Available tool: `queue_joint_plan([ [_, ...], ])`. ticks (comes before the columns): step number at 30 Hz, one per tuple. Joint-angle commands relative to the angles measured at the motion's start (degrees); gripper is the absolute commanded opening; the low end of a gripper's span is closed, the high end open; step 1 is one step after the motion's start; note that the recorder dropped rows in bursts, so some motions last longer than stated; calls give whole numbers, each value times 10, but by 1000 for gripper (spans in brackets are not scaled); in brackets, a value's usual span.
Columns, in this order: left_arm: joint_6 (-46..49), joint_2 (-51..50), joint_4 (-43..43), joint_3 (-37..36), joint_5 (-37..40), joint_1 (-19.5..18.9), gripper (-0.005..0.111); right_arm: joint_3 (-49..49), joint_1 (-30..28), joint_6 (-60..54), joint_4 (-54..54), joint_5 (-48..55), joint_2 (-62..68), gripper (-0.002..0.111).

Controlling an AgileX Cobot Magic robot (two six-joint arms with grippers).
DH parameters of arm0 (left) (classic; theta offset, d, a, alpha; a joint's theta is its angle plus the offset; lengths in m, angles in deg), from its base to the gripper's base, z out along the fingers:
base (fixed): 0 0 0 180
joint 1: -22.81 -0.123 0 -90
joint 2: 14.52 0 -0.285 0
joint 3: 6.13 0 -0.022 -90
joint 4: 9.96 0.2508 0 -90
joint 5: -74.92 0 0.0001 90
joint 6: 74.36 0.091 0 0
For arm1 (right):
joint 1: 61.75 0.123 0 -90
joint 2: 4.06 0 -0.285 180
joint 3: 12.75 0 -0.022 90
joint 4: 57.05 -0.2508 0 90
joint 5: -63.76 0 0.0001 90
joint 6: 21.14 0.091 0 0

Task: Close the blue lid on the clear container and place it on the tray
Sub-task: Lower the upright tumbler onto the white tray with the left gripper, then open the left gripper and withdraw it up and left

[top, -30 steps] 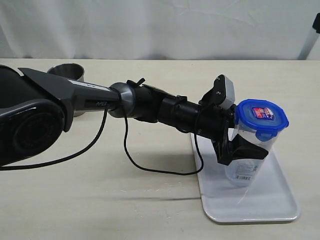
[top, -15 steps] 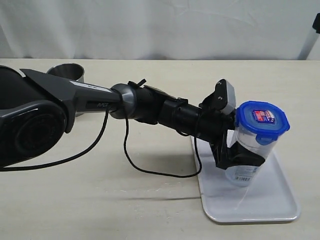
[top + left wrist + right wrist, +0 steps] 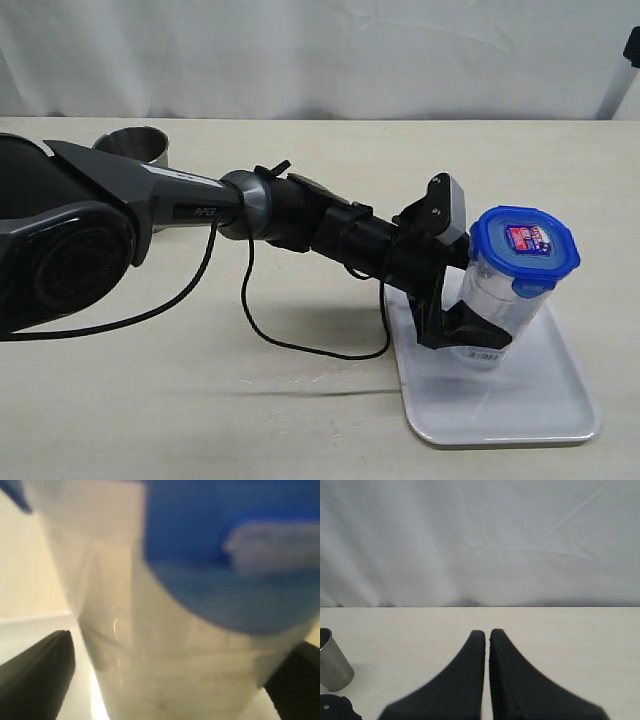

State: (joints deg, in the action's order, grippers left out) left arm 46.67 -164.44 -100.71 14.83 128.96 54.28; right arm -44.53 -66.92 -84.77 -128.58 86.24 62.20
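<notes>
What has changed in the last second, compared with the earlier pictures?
The left gripper stayed around the clear container on the tray. Its jaws seem to be loosening: one finger now stands off the wall. The blue lid stayed closed on it. The tray and the steel cup did not move.

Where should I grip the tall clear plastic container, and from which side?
I'd grip the tall clear plastic container on its narrow, straight body below the overhanging blue snap-flap lid, from the left arm's side, where the left gripper flanks it.
</notes>
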Motion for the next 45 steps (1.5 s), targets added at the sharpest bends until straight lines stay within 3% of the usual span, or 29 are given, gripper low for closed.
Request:
queue_joint_plan([
  [1, 17, 4, 42, -2, 6, -8, 89, -2, -2, -1, 6, 3, 2, 4],
  [9, 0, 10, 43, -2, 5, -17, 102, -2, -2, -1, 6, 5, 2, 4],
  [15, 0, 38, 150, -2, 22, -35, 103, -2, -2, -1, 6, 5, 2, 4],
  [18, 0, 48, 242, -2, 131, -62, 103, -2, -2, -1, 6, 5, 2, 4],
  [22, -8, 56, 274, -2, 159, -113, 103, -2, -2, -1, 6, 16, 2, 4],
  [26, -138, 92, 271, -2, 159, -160, 103, -2, -2, -1, 6, 18, 2, 4],
  [30, -259, 164, 310, -2, 157, -163, 103, -2, -2, -13, 4, 18, 0, 4],
  [38, -506, 281, 413, -2, 24, -175, 103, -2, -2, -19, 4, 18, -22, 4],
  [45, -586, 366, 414, -8, 104, -273, 103, -28, -2, -16, -2, -3, -143, 4],
])
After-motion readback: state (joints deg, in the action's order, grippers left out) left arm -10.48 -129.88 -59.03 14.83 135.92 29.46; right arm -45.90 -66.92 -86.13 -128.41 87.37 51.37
